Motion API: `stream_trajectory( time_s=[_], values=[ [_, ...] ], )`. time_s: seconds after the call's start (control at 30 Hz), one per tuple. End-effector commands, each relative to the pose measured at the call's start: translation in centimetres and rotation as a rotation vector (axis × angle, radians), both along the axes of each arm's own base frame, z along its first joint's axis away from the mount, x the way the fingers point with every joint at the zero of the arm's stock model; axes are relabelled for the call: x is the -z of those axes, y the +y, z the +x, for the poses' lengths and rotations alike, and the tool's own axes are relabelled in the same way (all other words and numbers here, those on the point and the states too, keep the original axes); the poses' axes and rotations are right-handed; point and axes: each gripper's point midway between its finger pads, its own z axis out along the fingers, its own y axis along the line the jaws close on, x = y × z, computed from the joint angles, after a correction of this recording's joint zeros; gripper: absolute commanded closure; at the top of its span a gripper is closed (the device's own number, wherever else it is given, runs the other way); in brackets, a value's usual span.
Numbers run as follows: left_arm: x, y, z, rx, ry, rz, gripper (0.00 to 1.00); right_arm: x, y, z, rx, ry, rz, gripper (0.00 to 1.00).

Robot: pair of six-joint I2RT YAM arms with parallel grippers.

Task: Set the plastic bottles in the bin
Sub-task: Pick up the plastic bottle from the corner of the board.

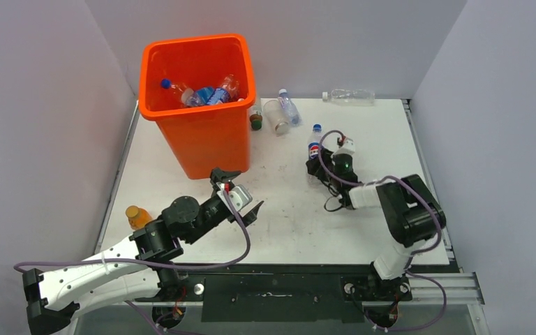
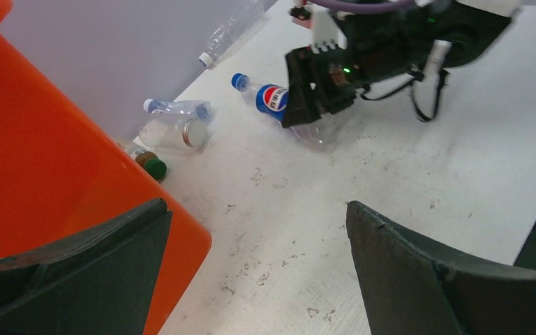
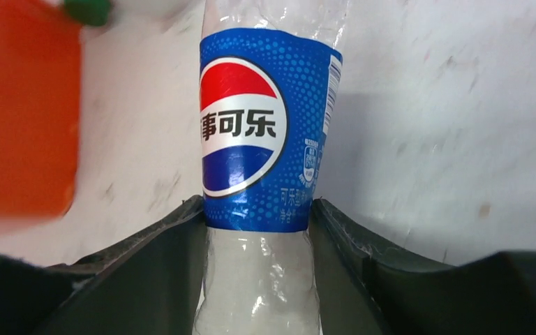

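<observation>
Pepsi bottle stands on the table, right end effector clamped around its body; left end effector hangs spread apart beside the orange bin, which holds several bottles.

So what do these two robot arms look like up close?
The left arm and right arm are white shells joined by chunky black joints, with purple cables looping alongside. The left tool and right tool are black, each with two wedge-shaped fingers.

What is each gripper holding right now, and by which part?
The right gripper grips the Pepsi bottle across its clear body at the label's lower edge. The left gripper is open and empty.
</observation>
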Motion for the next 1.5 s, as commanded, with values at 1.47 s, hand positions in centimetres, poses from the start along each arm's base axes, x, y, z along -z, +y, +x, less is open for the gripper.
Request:
stream_trajectory(
  time_s=[1.47],
  values=[
    [-14.7, -3.1, -4.5, 0.241, 0.261, -0.727, 0.04, -27.1, 12.4, -31.8, -0.821, -0.974, 0.394, 0.58]
  ],
)
